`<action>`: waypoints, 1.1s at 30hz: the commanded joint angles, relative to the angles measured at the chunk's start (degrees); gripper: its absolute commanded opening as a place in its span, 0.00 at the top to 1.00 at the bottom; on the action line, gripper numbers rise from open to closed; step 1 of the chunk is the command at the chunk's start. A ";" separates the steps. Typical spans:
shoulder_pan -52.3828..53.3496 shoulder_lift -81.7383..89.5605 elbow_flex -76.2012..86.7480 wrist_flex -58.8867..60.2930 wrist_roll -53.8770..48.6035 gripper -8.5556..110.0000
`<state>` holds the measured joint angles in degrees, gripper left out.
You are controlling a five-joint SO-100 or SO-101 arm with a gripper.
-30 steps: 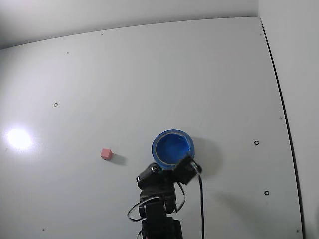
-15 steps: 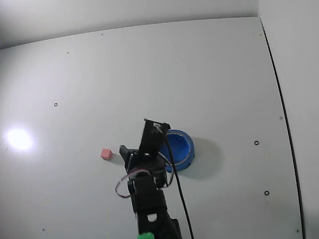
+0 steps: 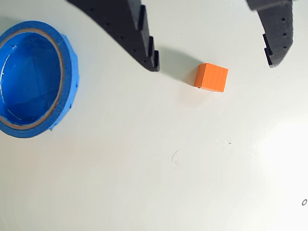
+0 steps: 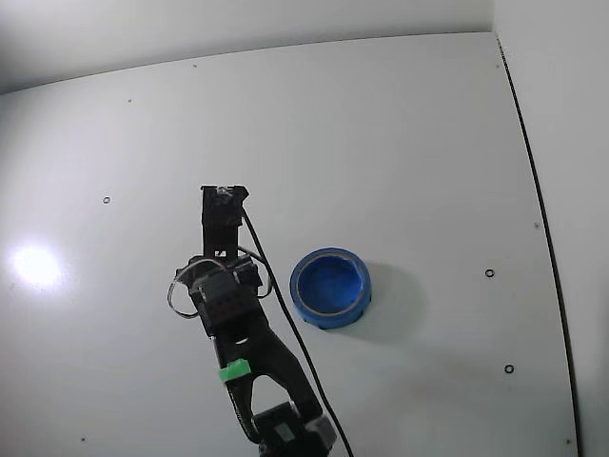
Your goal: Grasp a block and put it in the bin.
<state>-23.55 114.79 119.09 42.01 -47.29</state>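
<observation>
Block placement relative to the fingers is what the next move depends on. Wrist view: black two-finger gripper enters from the top edge, jaws spread wide, nothing held. One toothed finger ends upper centre of the frame; the other finger ends upper right. Small plain-faced cube, orange in this view, the block, lies on the white tabletop between the two fingers, just below the line joining their tips. It sits a little nearer the upper-centre finger than the right one, touching neither. A shadow reaches from the upper-centre finger toward the cube's left face. The cube is roughly square to the frame, slightly turned; it has no long axis.

Judgement: the opening brackets the block with room on both sides; a descent with a slight advance toward the frame's lower edge would bring it fully between the pads before closing.

Outward: round blue bowl-like bin with thick rim, at the frame's left edge, well apart from the block, empty so far as visible.

Fixed view: arm hides the block; bin sits to the right of it.
</observation>
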 commanded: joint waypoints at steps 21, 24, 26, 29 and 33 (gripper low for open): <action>-6.24 -8.61 -11.43 -0.79 -0.44 0.64; -6.24 -12.48 -13.97 -0.26 -0.44 0.64; -6.24 -13.80 -14.94 -0.18 -0.44 0.64; -6.24 -15.47 -15.38 -0.09 -0.44 0.64; -6.24 -16.61 -15.82 -0.70 -0.44 0.64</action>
<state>-29.62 97.12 108.81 42.01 -47.29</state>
